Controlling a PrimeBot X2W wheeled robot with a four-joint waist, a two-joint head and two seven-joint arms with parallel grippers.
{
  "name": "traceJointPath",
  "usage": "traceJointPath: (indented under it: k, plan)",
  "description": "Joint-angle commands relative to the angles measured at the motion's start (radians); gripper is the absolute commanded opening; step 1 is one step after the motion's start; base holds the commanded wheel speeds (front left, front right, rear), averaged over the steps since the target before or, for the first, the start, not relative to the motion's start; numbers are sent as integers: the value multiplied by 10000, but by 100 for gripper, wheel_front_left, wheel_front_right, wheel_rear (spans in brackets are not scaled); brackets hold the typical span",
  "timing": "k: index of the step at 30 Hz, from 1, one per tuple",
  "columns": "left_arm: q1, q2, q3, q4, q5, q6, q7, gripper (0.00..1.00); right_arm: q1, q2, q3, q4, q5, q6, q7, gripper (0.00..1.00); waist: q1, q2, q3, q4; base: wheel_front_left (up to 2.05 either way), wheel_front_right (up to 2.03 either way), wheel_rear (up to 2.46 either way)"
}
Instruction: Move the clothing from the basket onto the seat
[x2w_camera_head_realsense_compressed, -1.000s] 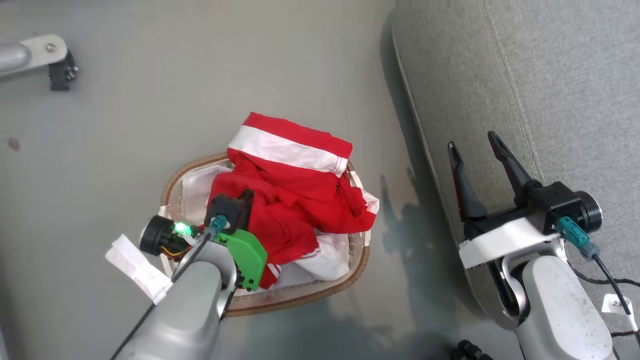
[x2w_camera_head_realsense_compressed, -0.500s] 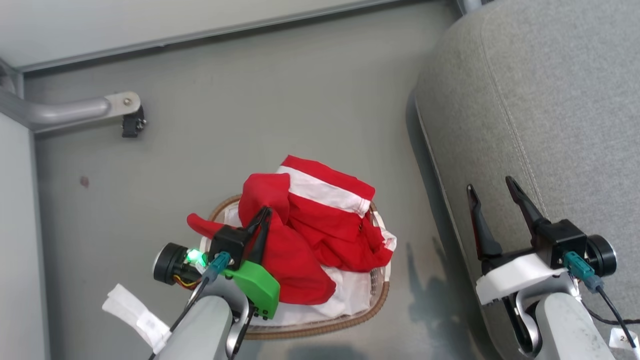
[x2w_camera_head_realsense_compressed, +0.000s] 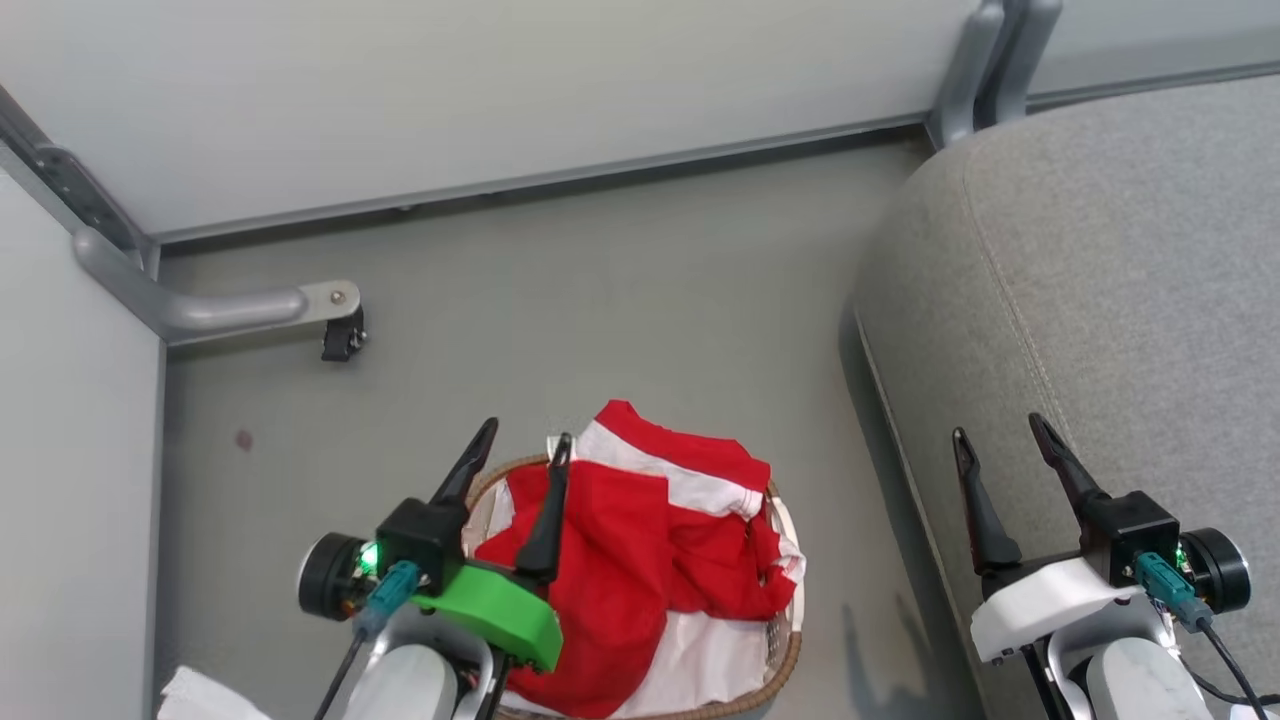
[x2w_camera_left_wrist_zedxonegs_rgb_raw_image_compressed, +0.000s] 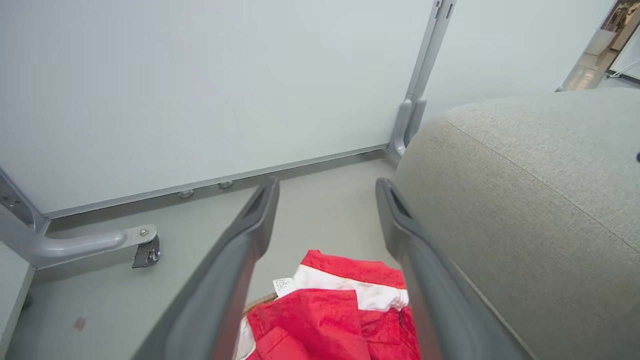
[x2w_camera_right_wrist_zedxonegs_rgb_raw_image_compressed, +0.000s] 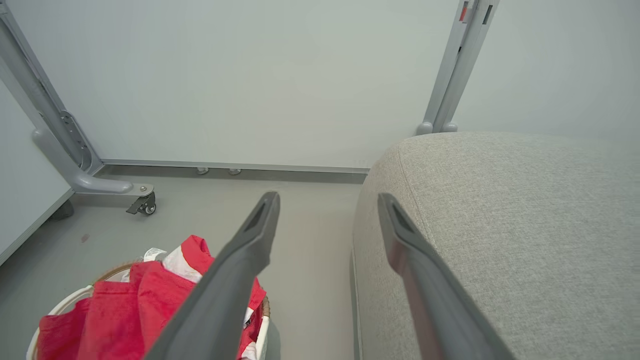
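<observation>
The clothing (x2w_camera_head_realsense_compressed: 640, 560), red with white bands, lies heaped in the basket (x2w_camera_head_realsense_compressed: 793, 655), which stands on the floor left of the seat (x2w_camera_head_realsense_compressed: 1120, 300). My left gripper (x2w_camera_head_realsense_compressed: 527, 433) hangs open above the basket's left part; its fingers hold nothing. In the left wrist view, the clothing (x2w_camera_left_wrist_zedxonegs_rgb_raw_image_compressed: 340, 310) shows below and between the spread fingers of the left gripper (x2w_camera_left_wrist_zedxonegs_rgb_raw_image_compressed: 326, 184). My right gripper (x2w_camera_head_realsense_compressed: 998, 428) stands open over the seat's left edge, empty. The right wrist view shows the right gripper (x2w_camera_right_wrist_zedxonegs_rgb_raw_image_compressed: 327, 197), the seat (x2w_camera_right_wrist_zedxonegs_rgb_raw_image_compressed: 500, 210) and the clothing (x2w_camera_right_wrist_zedxonegs_rgb_raw_image_compressed: 125, 305).
Pale wall panels close the floor at the back and left. A grey metal foot with a black caster (x2w_camera_head_realsense_compressed: 340, 340) juts out at the left, and a grey post (x2w_camera_head_realsense_compressed: 985, 60) stands behind the seat. Bare floor lies between basket and seat.
The head camera has tilted, shifting the whole picture. My left gripper, shut on a fold of red cloth half a second ago, now stands open and the cloth lies back in the basket.
</observation>
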Motion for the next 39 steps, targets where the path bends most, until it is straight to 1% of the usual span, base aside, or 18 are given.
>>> traceJointPath:
  k: [1, 8, 13, 18, 24, 39]
  plan:
    - [217, 17, 194, -85, -33, -27, -2, 100, 205, -35, -32, 30, -97, -3, -51, 100, 1, 0, -412, 85, 0, 0, 0]
    - [738, 4, 1360, -235, -73, -72, -3, 100, 426, -35, -151, -12, -112, -3, -53, 100, 1, 0, -836, 51, 0, 0, 0]
    - [1209, -5, 2513, -494, -316, -85, -2, 100, 557, -35, -142, -112, -152, -3, -51, 100, 1, 0, -1115, 23, 0, 0, 0]
    - [1684, -14, 3198, -784, -305, -175, -2, 100, 530, -35, -159, -196, -221, -3, -51, 100, 1, 0, -1257, -13, 0, 0, 0]
    - [2156, -16, 3481, -939, -568, -247, -2, 100, 582, -35, -161, -221, -291, -3, -51, 100, 1, 0, -1373, 7, 0, 0, 0]
    - [2313, -16, 3357, -588, -545, -300, -2, 100, 649, -35, 51, -150, -274, -3, -51, 100, 1, 0, -1504, 83, 0, 0, 0]
